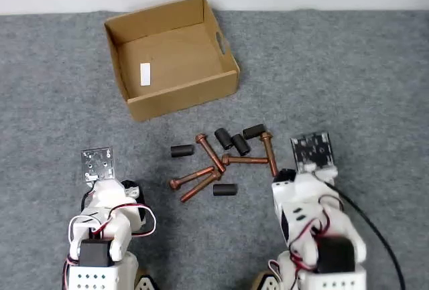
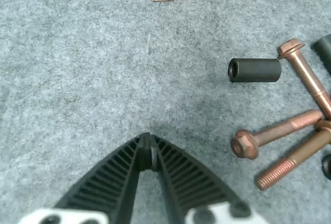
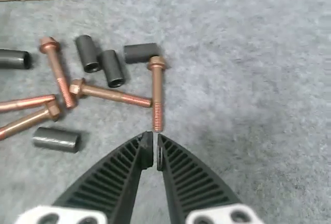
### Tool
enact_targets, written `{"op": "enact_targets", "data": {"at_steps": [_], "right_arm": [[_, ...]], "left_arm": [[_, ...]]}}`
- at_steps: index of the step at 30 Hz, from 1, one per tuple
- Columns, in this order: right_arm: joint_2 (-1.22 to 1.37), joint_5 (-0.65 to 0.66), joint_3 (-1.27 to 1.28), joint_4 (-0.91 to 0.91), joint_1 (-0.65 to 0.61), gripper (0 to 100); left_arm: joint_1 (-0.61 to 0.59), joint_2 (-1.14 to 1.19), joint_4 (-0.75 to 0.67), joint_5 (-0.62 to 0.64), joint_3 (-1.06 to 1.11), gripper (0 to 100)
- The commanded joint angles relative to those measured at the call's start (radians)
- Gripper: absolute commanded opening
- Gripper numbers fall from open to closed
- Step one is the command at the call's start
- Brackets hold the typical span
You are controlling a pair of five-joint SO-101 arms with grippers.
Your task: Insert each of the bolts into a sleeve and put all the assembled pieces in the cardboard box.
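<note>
Nearest bolt (image 3: 157, 94) lies flat on the grey carpet (image 1: 348, 69). Its long axis runs straight away from my right pincer (image 3: 153, 147): threaded tip toward me, just ahead of my fingertips, hex head at the far end. The head sits right at a dark sleeve (image 3: 140, 53); I can't tell whether they touch.

The other bolts (image 1: 191, 178) fan out beside it at mixed angles, some crossing, none in a sleeve. There are five bolts and five sleeves, all loose and all lying down. Three sleeves bunch near the bolt heads. One lone sleeve (image 2: 254, 70) lies nearer my left pincer (image 2: 148, 144), long axis crosswise to it, one bore end showing. Another (image 1: 224, 189) sits on my side of the pile.

The cardboard box (image 1: 181, 96) is beyond the pile, well apart. Its top is open and there is nothing inside but a white label (image 1: 145, 74).

Both pincers are closed tip to tip, holding nothing, low over the carpet.

My read is that this is the very start: no first pick yet, nothing assembled, nothing boxed. Next, the right pincer needs to open, ease along the bolt's line and close across the shank. The left one opens for the lone sleeve, clamping its sides so the bore stays free. Then the thread tip and bore must line up on one axis.
</note>
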Motion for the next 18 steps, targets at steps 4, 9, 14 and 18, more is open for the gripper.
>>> {"op": "enact_targets", "data": {"at_steps": [4, 9, 14, 18], "right_arm": [[0.486, 0.009, -0.341, -0.012, -0.044, 0.9], [0.802, 0.009, -0.529, -0.012, -0.048, 1.2], [1.052, 0.060, -0.678, 0.018, -0.082, 4.4], [1.230, 0.081, -0.786, 0.081, -0.130, 5.1]], "left_arm": [[0.000, -0.008, 0.006, 0.006, -0.004, 1], [0.000, -0.008, 0.006, 0.006, -0.004, 1], [0.000, -0.008, 0.006, 0.006, -0.004, 1], [0.000, -0.008, 0.006, 0.006, -0.004, 1]]}}
